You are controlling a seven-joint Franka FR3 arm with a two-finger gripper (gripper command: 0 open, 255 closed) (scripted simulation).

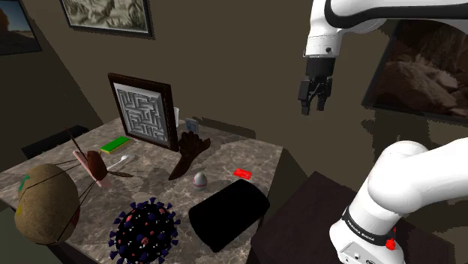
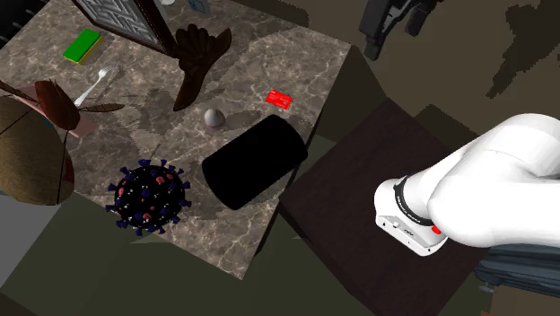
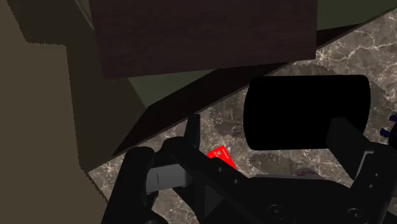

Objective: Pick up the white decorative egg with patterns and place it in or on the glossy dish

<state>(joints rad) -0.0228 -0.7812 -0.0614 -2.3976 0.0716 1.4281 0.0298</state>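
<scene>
I logged the tool (image 1: 314,106) high up and well apart from the dish (image 1: 227,214), fingers spread, gripping nothing. The egg (image 1: 199,178) stood on the surface (image 1: 259,154) just beside the dish. A red card (image 1: 241,173) lay near the dish.

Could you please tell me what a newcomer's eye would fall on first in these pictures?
Probably the dark spiky virus-shaped ball at the marble table's near edge in the shoulder view, right beside the big black dish. Next comes the white arm, its black pincer hanging open high up, off to the table's right in that view. The small pale egg sits between the dish and a dark wooden hand.
</scene>
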